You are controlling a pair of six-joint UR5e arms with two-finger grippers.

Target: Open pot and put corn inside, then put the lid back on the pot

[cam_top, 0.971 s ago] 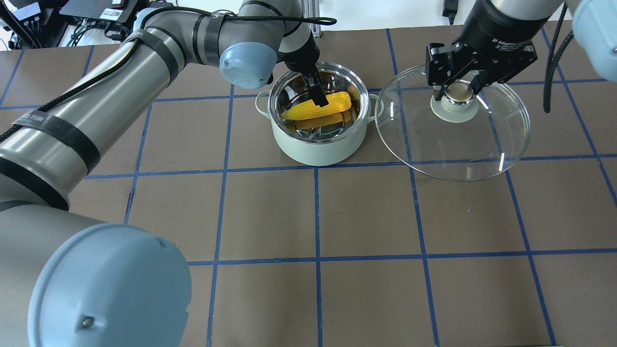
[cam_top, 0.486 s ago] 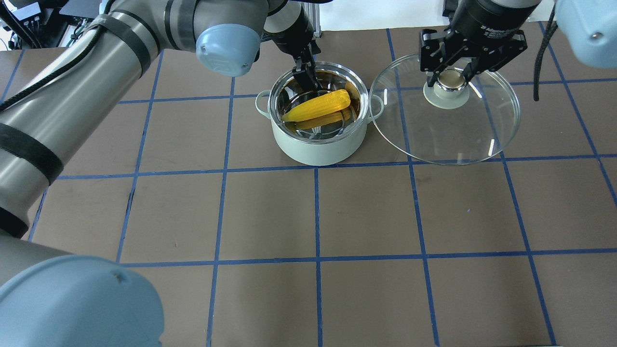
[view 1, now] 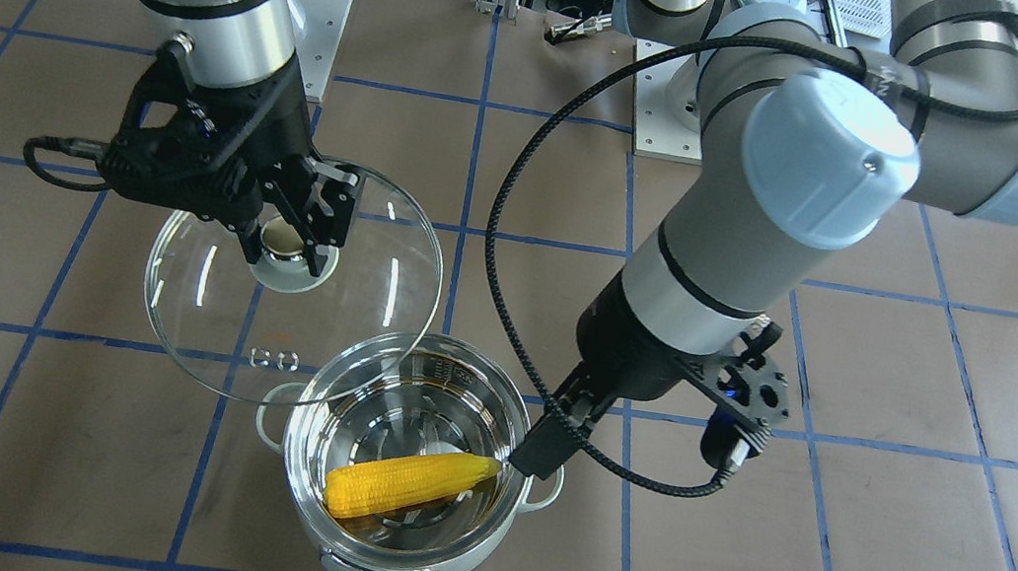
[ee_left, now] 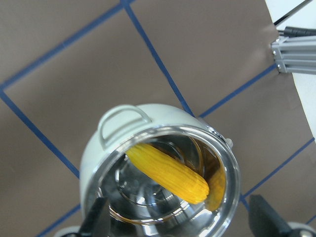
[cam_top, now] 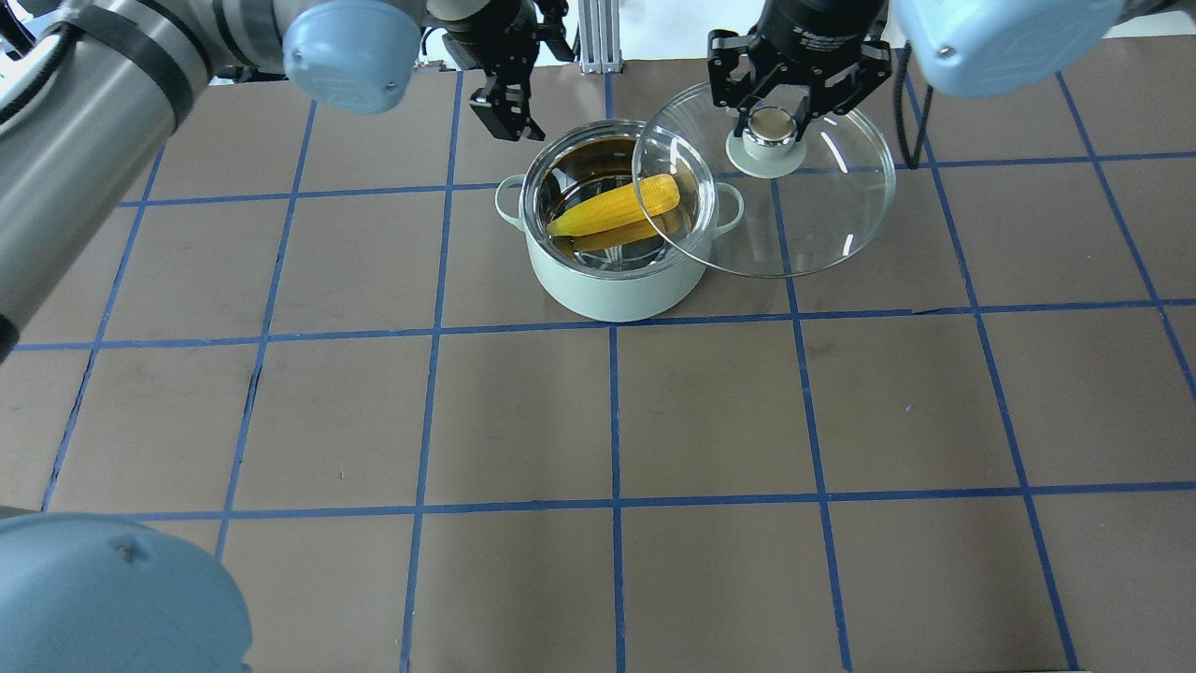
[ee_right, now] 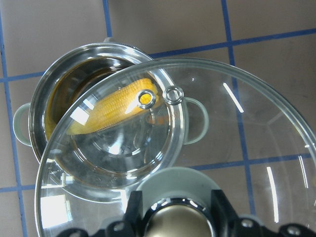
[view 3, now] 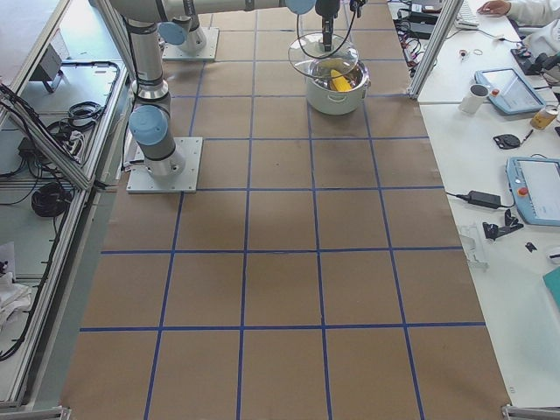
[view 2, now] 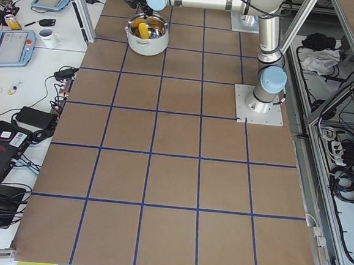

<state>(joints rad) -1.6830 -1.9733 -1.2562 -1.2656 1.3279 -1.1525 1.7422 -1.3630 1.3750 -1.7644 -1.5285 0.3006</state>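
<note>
The mint-green pot [cam_top: 607, 294] stands open at the back middle of the table. The yellow corn [cam_top: 612, 206] lies slantwise inside it, and shows in the front view [view 1: 406, 485] and the left wrist view [ee_left: 168, 170]. My left gripper [cam_top: 507, 112] is open and empty, above and behind the pot's left rim. My right gripper [cam_top: 768, 117] is shut on the beige knob [cam_top: 769, 124] of the glass lid [cam_top: 822, 215]. It holds the lid in the air, its left edge overlapping the pot's right side. Through the lid [ee_right: 247, 148] the right wrist view shows the corn [ee_right: 113, 106].
An aluminium frame post [cam_top: 589, 37] stands just behind the pot. The arms' base plates [view 1: 670, 99] are bolted at the robot's side. Side tables with tablets [view 3: 534, 188] and a mug [view 3: 475, 98] lie beyond the table's edge.
My left gripper rose out of the pot and drew back to the left. My right gripper carried the lid leftward until it overlaps the pot.
</note>
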